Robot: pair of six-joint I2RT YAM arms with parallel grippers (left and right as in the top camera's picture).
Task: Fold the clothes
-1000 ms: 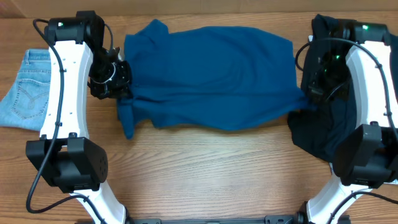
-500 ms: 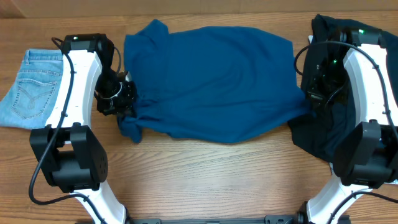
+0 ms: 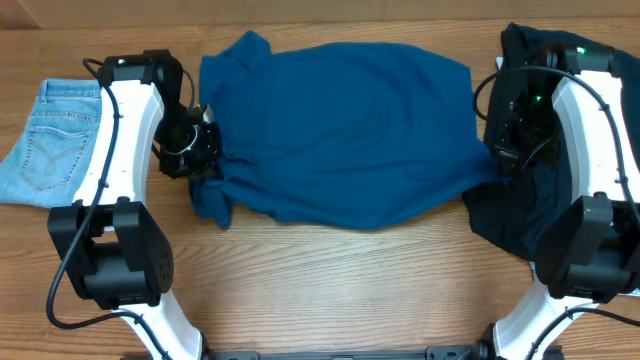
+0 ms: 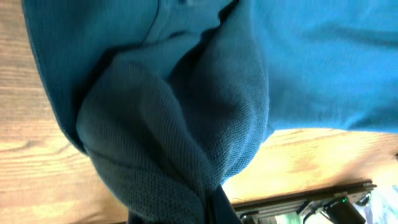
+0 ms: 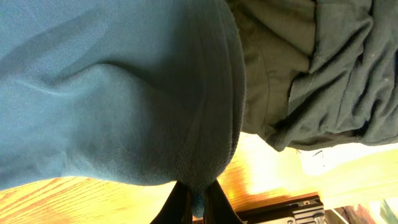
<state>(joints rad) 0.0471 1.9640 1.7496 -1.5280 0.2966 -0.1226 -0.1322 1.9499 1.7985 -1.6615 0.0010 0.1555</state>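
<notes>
The mid-blue top point(image 3: 340, 130) lies spread across the middle of the table. My left gripper point(image 3: 203, 160) is shut on its bunched left edge, and the knit cloth point(image 4: 174, 124) fills the left wrist view and hides the fingers. My right gripper point(image 3: 497, 160) is shut on the top's right edge. In the right wrist view the two dark fingertips point(image 5: 180, 205) pinch a fold of the blue top point(image 5: 112, 93). The dark navy garment point(image 3: 505, 215) lies crumpled under the right arm, seen also as the navy garment point(image 5: 311, 68). The light-blue jeans point(image 3: 45, 140) lie flat at the far left.
Bare wooden table point(image 3: 340, 280) runs along the front between the two arm bases. The left arm base point(image 3: 110, 265) and right arm base point(image 3: 585, 250) stand at the front corners. The table's front edge point(image 5: 280, 208) shows in the right wrist view.
My left gripper has moved toward the front with the top's left edge. The top's front hem now lies nearer the front. The right gripper has barely moved.
</notes>
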